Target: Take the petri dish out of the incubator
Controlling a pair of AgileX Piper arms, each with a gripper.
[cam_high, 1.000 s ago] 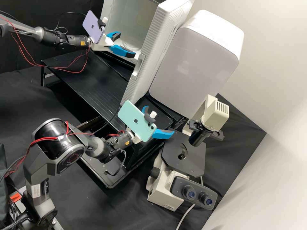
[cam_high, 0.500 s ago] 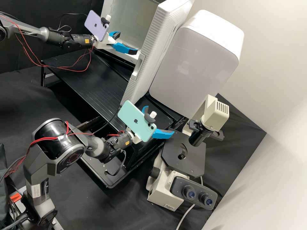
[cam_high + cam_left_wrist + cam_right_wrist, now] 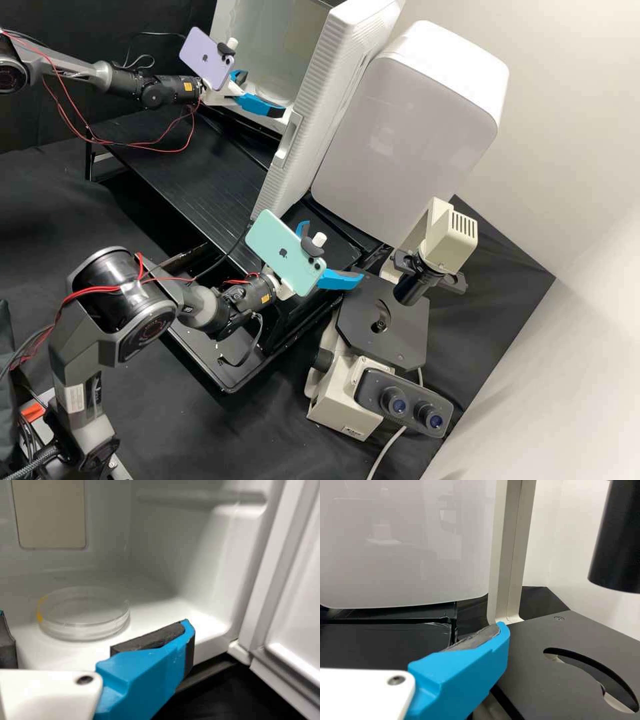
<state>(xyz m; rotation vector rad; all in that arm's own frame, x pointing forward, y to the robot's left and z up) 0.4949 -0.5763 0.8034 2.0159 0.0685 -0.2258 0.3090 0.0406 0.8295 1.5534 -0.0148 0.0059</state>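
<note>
Your left tool [image 3: 95,639] sits at the mouth of the boxy white plastic incubator [image 3: 200,575], blue fingers [image 3: 150,665] spread apart, I judge to straddle the shallow round clear-plastic petri dish [image 3: 82,612] lying flat on its floor just ahead.

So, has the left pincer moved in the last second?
Yes. The left pincer has slid rightward, deeper into the incubator, closer to its ribbed white panel. It is open, short of the dish.
</note>
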